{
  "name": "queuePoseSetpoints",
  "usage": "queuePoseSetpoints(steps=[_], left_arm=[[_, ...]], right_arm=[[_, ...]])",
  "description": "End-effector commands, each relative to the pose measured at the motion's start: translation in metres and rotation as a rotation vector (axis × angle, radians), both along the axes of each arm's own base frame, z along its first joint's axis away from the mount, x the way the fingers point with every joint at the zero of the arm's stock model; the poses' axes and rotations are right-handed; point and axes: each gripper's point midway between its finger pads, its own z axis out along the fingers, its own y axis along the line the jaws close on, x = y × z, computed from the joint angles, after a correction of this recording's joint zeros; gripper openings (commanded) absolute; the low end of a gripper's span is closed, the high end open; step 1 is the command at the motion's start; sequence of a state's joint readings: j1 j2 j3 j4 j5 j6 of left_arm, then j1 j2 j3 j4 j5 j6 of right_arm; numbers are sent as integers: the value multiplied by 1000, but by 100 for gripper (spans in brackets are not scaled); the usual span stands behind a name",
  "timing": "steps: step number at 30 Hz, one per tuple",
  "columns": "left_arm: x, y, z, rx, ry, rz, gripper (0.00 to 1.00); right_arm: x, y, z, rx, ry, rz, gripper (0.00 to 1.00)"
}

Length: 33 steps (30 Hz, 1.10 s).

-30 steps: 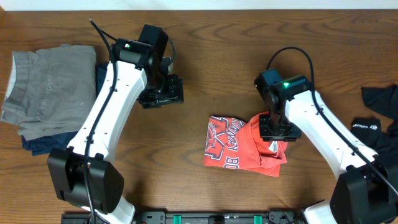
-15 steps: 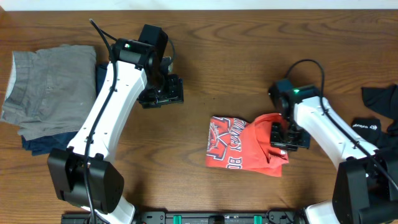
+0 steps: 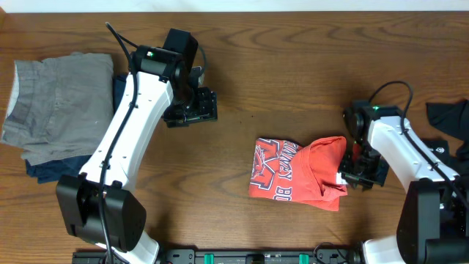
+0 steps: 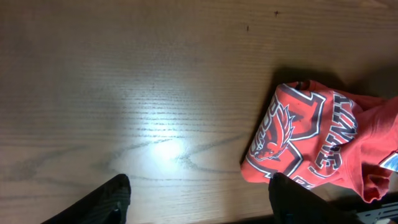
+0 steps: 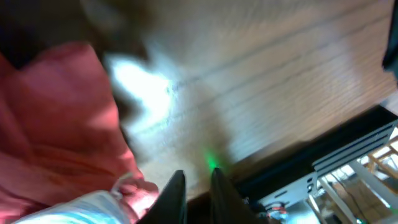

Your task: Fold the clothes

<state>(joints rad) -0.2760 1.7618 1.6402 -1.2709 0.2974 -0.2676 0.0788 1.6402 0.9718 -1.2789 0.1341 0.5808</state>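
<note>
The coral-red T-shirt (image 3: 293, 172) lies bunched on the wooden table right of centre, its white-and-dark graphic facing up on its left half. It also shows in the left wrist view (image 4: 317, 140) and the right wrist view (image 5: 56, 124). My right gripper (image 3: 359, 172) is at the shirt's right edge. Its fingers (image 5: 196, 186) are pressed together beside the cloth and its white label, holding nothing. My left gripper (image 3: 190, 106) hovers open and empty over bare table to the upper left, fingers wide apart (image 4: 202, 205). The black garment (image 3: 448, 121) with a white logo lies at the far right.
A folded grey garment (image 3: 55, 103) sits on a dark navy one (image 3: 44, 170) at the far left. The table's front edge and a metal frame (image 5: 354, 168) are close to my right gripper.
My right gripper has moved right and toward the front edge; the whole shirt has shifted right. The left arm has not moved.
</note>
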Motion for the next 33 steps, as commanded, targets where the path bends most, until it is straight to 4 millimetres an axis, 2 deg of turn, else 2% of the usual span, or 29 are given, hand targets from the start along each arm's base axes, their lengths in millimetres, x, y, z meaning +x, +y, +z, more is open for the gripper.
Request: queuePoseSetpoints(steps=[1, 3, 5, 8, 11, 13, 21, 28, 30, 33], left_arm=[[-3, -16, -1, -55, -7, -94, 74], [-5, -27, 0, -83, -19, -143, 75], [-5, -32, -2, -84, -23, -166, 76], [-6, -39, -7, -84, -13, -185, 76], [-9, -47, -16, -78, 15, -207, 76], [-11, -53, -26, -72, 41, -223, 77], [-24, -85, -58, -98, 141, -292, 77], [-35, -101, -82, -75, 197, -343, 77], [-37, -105, -87, -71, 204, -352, 77], [-38, -109, -94, -67, 213, -362, 77]], right_arm=[[0, 14, -1, 108, -4, -8, 9], [5, 22, 3, 159, -34, 4, 10], [13, 23, 16, 166, -83, 9, 13], [35, 31, 45, 230, -201, 79, 18], [56, 54, 69, 376, -316, 227, 36], [61, 66, 74, 444, -344, 294, 38], [64, 107, 49, 614, -321, 370, 38], [70, 123, 22, 628, -284, 416, 36], [70, 126, 16, 625, -270, 427, 31], [73, 128, 10, 626, -268, 432, 9]])
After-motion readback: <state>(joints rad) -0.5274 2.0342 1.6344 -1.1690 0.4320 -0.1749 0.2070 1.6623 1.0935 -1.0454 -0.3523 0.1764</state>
